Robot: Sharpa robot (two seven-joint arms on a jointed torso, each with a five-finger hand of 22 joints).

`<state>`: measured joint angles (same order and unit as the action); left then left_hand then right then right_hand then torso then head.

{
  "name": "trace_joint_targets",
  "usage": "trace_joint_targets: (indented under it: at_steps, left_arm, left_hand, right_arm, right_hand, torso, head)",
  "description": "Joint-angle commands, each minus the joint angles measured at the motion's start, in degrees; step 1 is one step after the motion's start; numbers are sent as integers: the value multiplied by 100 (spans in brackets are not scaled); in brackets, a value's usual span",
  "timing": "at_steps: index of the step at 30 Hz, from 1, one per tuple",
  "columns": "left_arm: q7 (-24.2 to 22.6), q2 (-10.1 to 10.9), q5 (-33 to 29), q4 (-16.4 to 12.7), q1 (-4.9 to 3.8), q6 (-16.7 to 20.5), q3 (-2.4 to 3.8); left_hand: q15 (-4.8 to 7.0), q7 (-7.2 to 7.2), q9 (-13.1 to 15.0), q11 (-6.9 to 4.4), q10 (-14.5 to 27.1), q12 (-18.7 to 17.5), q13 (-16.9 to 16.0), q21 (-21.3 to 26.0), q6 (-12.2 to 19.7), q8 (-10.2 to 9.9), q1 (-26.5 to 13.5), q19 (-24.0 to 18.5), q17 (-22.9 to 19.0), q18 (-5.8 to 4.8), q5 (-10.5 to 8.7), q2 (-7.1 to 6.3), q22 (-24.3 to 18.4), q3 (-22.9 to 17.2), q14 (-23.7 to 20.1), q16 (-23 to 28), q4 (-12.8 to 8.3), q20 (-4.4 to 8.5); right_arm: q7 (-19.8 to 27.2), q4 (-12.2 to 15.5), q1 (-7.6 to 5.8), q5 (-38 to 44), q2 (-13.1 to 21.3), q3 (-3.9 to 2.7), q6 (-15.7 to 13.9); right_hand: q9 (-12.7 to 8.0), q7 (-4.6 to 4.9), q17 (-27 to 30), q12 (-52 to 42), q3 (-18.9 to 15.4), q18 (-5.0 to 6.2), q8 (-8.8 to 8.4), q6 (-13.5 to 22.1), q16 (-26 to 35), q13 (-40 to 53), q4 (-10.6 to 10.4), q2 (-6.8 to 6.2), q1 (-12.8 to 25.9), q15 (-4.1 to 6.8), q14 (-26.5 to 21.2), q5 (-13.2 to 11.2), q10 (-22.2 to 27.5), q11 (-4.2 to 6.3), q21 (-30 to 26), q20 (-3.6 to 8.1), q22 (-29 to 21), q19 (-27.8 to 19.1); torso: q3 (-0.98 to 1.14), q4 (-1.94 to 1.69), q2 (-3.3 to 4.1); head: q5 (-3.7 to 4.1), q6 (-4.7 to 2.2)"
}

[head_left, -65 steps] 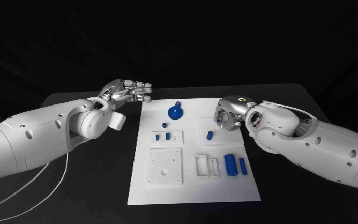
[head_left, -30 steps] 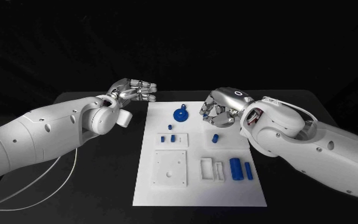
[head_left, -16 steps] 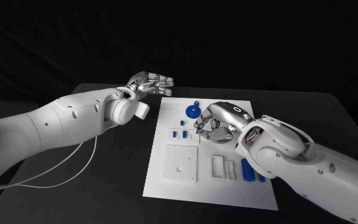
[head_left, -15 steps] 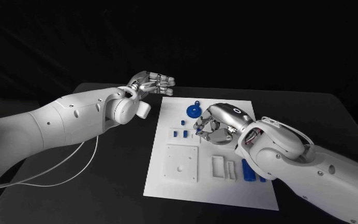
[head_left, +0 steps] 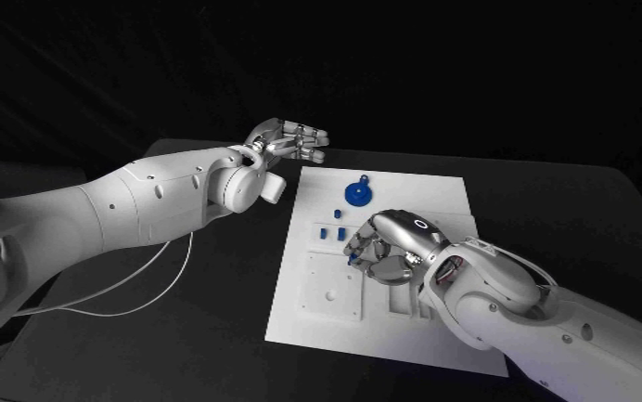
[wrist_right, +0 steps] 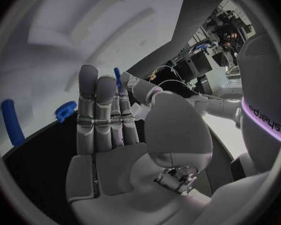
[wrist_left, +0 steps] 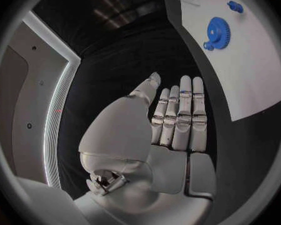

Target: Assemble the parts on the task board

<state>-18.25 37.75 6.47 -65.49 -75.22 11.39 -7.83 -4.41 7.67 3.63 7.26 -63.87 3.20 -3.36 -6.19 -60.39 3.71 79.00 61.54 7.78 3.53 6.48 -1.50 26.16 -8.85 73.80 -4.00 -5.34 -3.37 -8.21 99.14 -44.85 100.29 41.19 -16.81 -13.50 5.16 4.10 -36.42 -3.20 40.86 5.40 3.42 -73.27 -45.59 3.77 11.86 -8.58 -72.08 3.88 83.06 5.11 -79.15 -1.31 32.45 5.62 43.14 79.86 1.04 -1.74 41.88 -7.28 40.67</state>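
The white task board (head_left: 442,188) lies mid-bench. A blue gear (head_left: 357,193) sits near its far edge, with small blue pegs (head_left: 335,232) nearer the middle. The right hand (head_left: 385,252) hovers low over the board's centre, pinching a small blue pin (wrist_right: 117,77) at its fingertips. The left hand (head_left: 292,142) hangs past the board's far left corner, fingers straight and together, empty. The pin looks light, stiff and smooth, so it could slip; a fingertip pinch along its shaft suits it best.
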Motion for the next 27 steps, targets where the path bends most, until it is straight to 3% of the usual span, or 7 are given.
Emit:
trace_joint_targets:
  at_steps: [1, 5, 27]
  left_arm:
    - [-97, -20, 10, -2, -1, 88, 6]
    - [-91, -22, 10, -2, -1, 74, 5]
    - [-57, 1, 10, 22, 1, 20, 5]
  left_hand:
    - [5, 14, -2, -27, -30, 13, -1, -8, -23, -12, -1, -6, -4, 21, 18, 58, -5, -30, -46, 33, -6, 5]
    - [5, 14, -2, -27, -30, 13, -1, -8, -23, -12, -1, -6, -4, 21, 18, 58, -5, -30, -46, 33, -6, 5]
    - [2, 14, -2, -24, -27, 12, -1, -46, -23, -13, 6, -28, -12, 23, 16, 43, -23, -63, -53, 31, 24, 1]
  right_arm:
    - [128, -10, 55, 164, -24, 10, -50]
    - [129, -26, 96, 219, -34, 18, -48]
    - [132, 59, 167, 333, 33, 23, 30]
  right_hand:
    - [4, 2, -4, -29, -29, 110, 27, -30, 24, 8, 9, 60, 17, 39, -2, 36, -71, 51, -29, -1, 4, 46]
    - [1, 2, -3, -30, -33, 112, 26, -29, 24, 8, 18, 64, 15, 40, -1, 34, -74, 53, -52, -1, 46, 52]
    - [3, -2, -13, -30, -26, 112, 27, -43, 7, 9, 35, 63, 22, 42, -1, 29, -88, 56, -126, 1, 178, 80]
  torso:
    - [3, 0, 1]
    - [0, -5, -1]
    - [-11, -6, -2]
  head:
    - [-58, 56]
    - [-92, 97]
    - [-119, 173]
